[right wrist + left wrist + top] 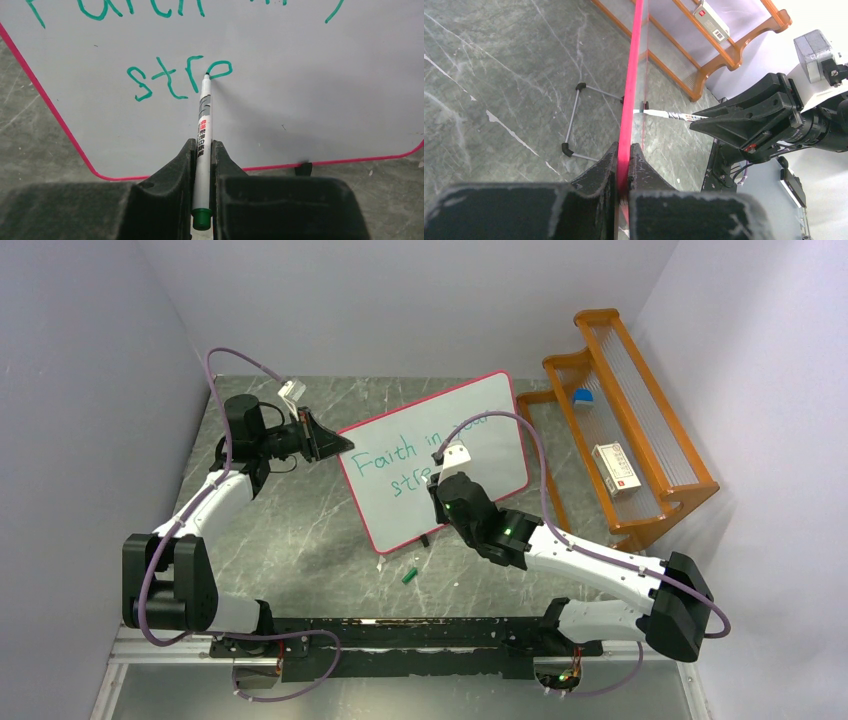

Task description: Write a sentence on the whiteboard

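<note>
The whiteboard point(490, 425) with its pink-red frame stands tilted on the table's middle. Green writing point(385, 460) reads "Faith in" on the top line, with more partly hidden by my right arm, and "stre" below. My left gripper point(345, 445) is shut on the board's left edge; the left wrist view shows the pink frame point(630, 100) between the jaws. My right gripper point(440, 480) is shut on a white marker point(204, 130) with a green end. Its tip touches the board at the "e" of "stre" point(180, 80).
A green marker cap point(409, 574) lies on the table in front of the board. An orange wooden rack point(620, 430) stands at the right, holding a white box point(615, 468) and a small blue thing point(583, 396). Grey walls close in both sides.
</note>
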`<state>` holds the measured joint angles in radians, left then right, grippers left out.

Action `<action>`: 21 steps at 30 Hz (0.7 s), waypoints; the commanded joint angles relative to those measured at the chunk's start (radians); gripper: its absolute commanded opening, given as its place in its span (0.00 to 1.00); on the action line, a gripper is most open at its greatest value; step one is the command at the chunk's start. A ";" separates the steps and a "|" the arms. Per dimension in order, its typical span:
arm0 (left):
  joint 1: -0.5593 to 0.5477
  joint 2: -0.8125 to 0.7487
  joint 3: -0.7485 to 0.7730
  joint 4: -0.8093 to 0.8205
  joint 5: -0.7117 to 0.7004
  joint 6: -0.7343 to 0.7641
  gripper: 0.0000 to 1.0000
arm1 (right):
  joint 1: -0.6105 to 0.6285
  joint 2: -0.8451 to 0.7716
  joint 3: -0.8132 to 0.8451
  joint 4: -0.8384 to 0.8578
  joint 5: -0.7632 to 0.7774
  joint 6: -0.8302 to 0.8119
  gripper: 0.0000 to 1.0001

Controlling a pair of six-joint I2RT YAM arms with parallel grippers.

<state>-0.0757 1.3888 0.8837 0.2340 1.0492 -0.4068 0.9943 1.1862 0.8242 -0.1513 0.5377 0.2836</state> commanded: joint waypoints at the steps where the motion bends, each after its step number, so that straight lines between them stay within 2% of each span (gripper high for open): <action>1: -0.019 0.030 -0.011 -0.094 -0.060 0.075 0.05 | -0.001 0.004 -0.018 -0.059 -0.021 0.014 0.00; 21: -0.019 0.032 -0.011 -0.094 -0.059 0.075 0.05 | -0.003 -0.006 -0.031 -0.079 0.076 0.024 0.00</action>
<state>-0.0757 1.3888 0.8837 0.2333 1.0489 -0.4065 0.9970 1.1801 0.8150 -0.2062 0.5613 0.2996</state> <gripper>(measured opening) 0.085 0.120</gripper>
